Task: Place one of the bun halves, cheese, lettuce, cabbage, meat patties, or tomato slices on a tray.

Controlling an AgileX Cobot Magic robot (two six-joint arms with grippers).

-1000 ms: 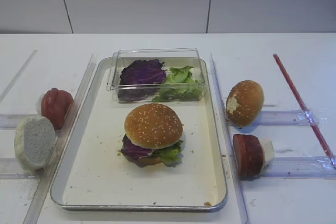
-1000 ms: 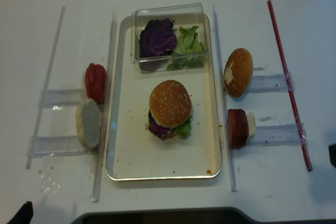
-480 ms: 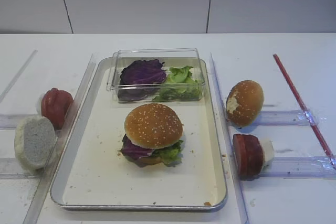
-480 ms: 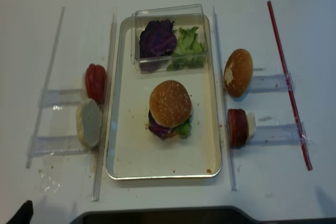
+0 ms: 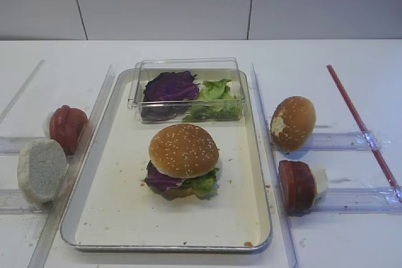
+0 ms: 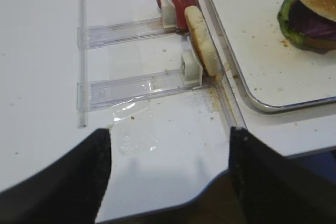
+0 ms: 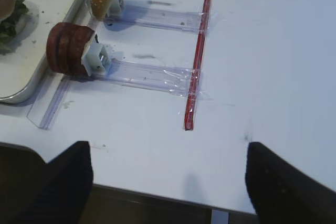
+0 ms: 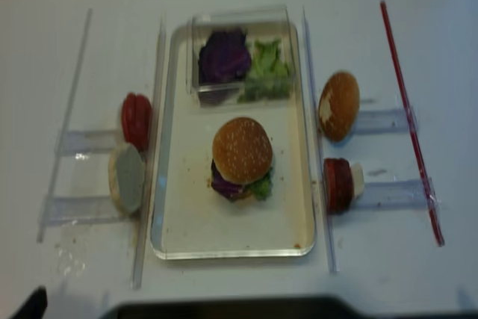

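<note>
Exterior high, seeded bun half (image 5: pixel 183 150), tray (image 5: pixel 119 218), unlabelled

Not much robot to see here. Just two black fingers per claw, poking up from the bottom edge of each wrist view. Right claw (image 7: pixel 168 182): matte black fingers (image 7: pixel 68 182) with a fine ribbed or dotted grip texture on the faces, blocky and tapering toward rounded tips. Left claw (image 6: pixel 168 177): same matte black fingers (image 6: pixel 68 182), smoother looking, wide wedge shapes. No cables, screws or markings visible anywhere. Overhead views: only a tiny dark sliver at the bottom-left corner, too blurry to tell.
</note>
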